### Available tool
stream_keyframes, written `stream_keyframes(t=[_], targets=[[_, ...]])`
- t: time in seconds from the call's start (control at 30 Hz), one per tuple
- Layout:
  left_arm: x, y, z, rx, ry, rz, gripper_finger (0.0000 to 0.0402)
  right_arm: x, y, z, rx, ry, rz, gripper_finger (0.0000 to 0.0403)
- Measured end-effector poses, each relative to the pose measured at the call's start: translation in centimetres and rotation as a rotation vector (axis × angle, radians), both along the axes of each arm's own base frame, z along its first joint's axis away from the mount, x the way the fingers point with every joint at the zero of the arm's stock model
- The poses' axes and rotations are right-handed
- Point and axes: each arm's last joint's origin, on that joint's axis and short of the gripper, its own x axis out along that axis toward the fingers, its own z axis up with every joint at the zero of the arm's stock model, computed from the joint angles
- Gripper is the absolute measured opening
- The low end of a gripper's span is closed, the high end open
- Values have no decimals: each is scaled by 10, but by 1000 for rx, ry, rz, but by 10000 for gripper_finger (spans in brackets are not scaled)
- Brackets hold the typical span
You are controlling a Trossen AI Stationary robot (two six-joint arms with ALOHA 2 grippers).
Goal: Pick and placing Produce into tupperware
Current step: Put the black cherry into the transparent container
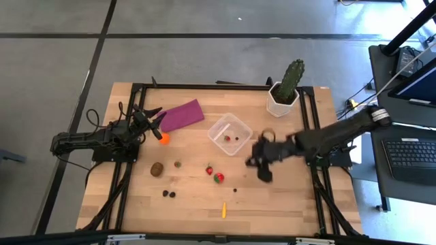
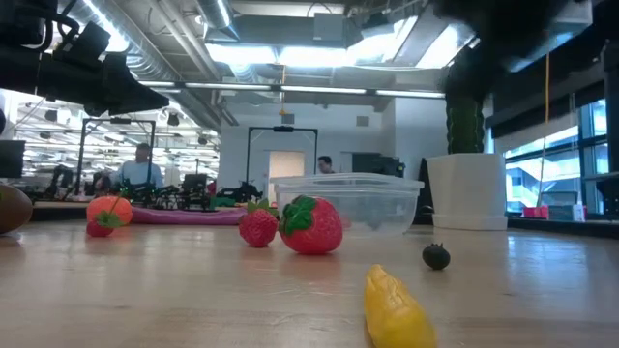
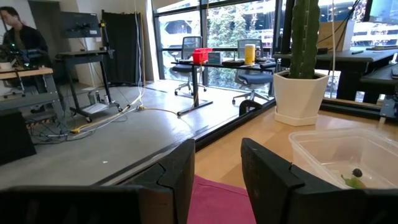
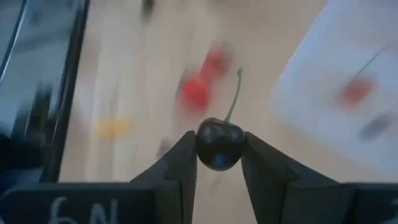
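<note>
The clear tupperware [image 1: 229, 133] stands mid-table with a red piece and a dark piece inside. On the table lie an orange ball [image 1: 164, 138], a brown kiwi [image 1: 157, 169], two strawberries [image 1: 214, 174], dark berries [image 1: 169, 194] and a yellow piece [image 1: 223, 209]. My right gripper [image 1: 261, 166] hovers just right of the tupperware and the strawberries, shut on a dark cherry [image 4: 219, 144]. My left gripper [image 1: 154, 117] is open and empty at the purple cloth [image 1: 182, 114], far left. My right gripper pinches the cherry's round body [image 4: 203, 147] between its two fingertips, one on each side. The fingers come from above, slanting down toward the table. The cherry is lifted clear of the table, and its green stem [image 4: 234, 96] sticks out beyond the fingers.
A green cactus in a white pot [image 1: 283, 97] stands at the far right, behind the tupperware. Black frame rails run along the table's left, right and far edges. The yellow piece and a dark berry lie between the strawberries and the near edge.
</note>
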Motion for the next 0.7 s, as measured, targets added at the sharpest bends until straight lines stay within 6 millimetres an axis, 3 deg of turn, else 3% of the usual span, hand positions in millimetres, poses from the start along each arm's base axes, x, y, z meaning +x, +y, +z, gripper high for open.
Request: stream_keyframes(t=[0.23, 0.37, 0.53, 0.7], targets=[[0, 0, 0, 0, 0, 0, 124, 27, -71, 99, -162, -292, -199, 111], [0, 0, 0, 2, 2, 0, 124, 37, -108, 129, -199, -242, -303, 111], [0, 0, 0, 2, 2, 0, 124, 60, -139, 124, -202, -42, -298, 112], [0, 0, 0, 2, 2, 0, 124, 87, -160, 77, -174, 193, -271, 112]])
